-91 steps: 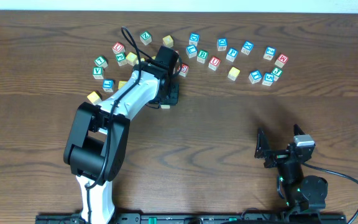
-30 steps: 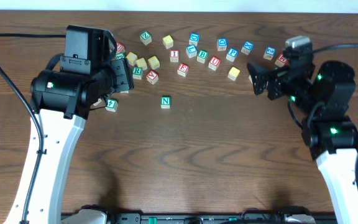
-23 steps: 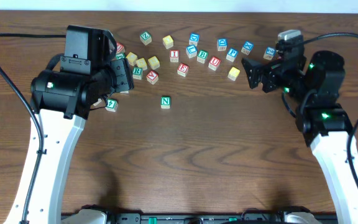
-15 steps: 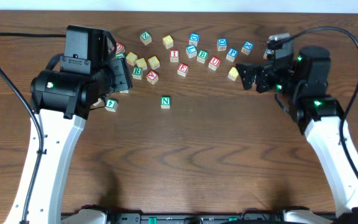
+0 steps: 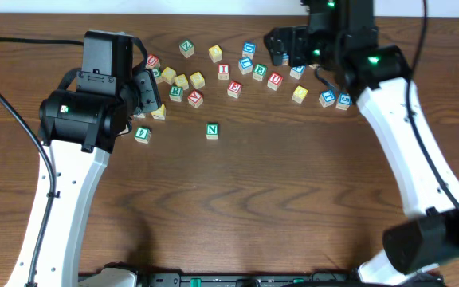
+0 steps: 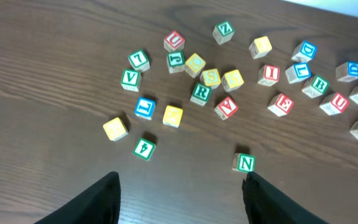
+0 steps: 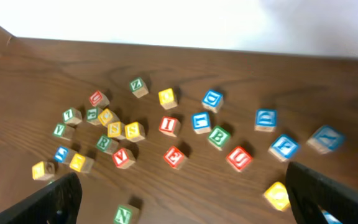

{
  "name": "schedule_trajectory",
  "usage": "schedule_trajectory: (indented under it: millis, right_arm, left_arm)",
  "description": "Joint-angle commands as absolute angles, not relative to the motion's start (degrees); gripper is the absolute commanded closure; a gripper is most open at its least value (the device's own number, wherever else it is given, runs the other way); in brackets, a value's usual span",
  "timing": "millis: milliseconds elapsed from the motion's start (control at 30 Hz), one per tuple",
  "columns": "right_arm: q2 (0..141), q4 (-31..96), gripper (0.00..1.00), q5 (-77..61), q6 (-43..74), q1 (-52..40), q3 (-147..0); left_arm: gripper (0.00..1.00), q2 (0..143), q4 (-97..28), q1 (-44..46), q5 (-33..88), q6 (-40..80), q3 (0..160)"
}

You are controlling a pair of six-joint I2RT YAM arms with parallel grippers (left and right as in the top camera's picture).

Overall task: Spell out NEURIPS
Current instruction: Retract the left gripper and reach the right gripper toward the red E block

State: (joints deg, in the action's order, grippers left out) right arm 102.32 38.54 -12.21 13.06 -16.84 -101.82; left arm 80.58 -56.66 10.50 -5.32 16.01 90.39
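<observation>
Overhead, the N cube [image 5: 212, 130] sits alone on the table [image 5: 293, 207], on the robot's side of the other letter cubes [image 5: 186, 49] scattered along the far edge. Nothing stands beside it, so only the first letter looks placed and six appear left to fetch. The left fingers [image 5: 143, 86] hover over the left end of the scatter, and the right fingers [image 5: 281, 41] over its far right part.

From the left wrist, the left fingers stand apart with nothing between them. The N cube lies just ahead of them. The E cube [image 6: 281, 103], R cube [image 6: 200, 93], I cube [image 6: 269, 74] and U cube [image 6: 339, 102] lie loose in the scatter.

From the right wrist, the right fingers spread wide and are empty. The red E and U lie on the table between and beyond them.
</observation>
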Motion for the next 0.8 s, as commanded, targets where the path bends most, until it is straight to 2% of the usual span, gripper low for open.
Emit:
schedule_trajectory:
  millis: [0,100,367,467,667,700,767]
  right_arm:
    - [107.0,39.68,0.01,-6.98,20.38,-18.48,-103.61]
    - [109.27,40.73,0.01,-3.07,23.92,-19.16,-103.61]
    - [111.02,42.22,0.01,-2.92,23.2,-19.81,-103.44]
    - [111.68,40.45,0.11,-3.6,24.14,-19.94,-103.26]
    - [116.36,35.68,0.18,-3.57,33.3,-22.52,-103.28]
    - [117.75,34.5,0.23,-3.38,34.72,-23.49,-103.28]
    - [119.85,32.62,0.27,-3.29,35.7,-24.71,-103.28]
  left_arm:
    - [0.35,80.38,-56.4,10.24,-7.7,14.68,90.45]
    - [0.35,80.73,-56.51,10.24,-9.89,14.68,90.45]
    - [0.35,83.11,-56.45,7.86,-10.13,14.7,90.43]
    - [0.35,84.4,-56.4,7.25,-10.17,14.68,90.43]
    - [0.35,85.49,-54.76,4.05,-10.17,14.68,90.43]
    - [0.34,85.49,-54.54,2.83,-10.17,14.68,90.43]
    - [0.35,85.52,-54.57,1.43,-10.15,14.7,90.43]
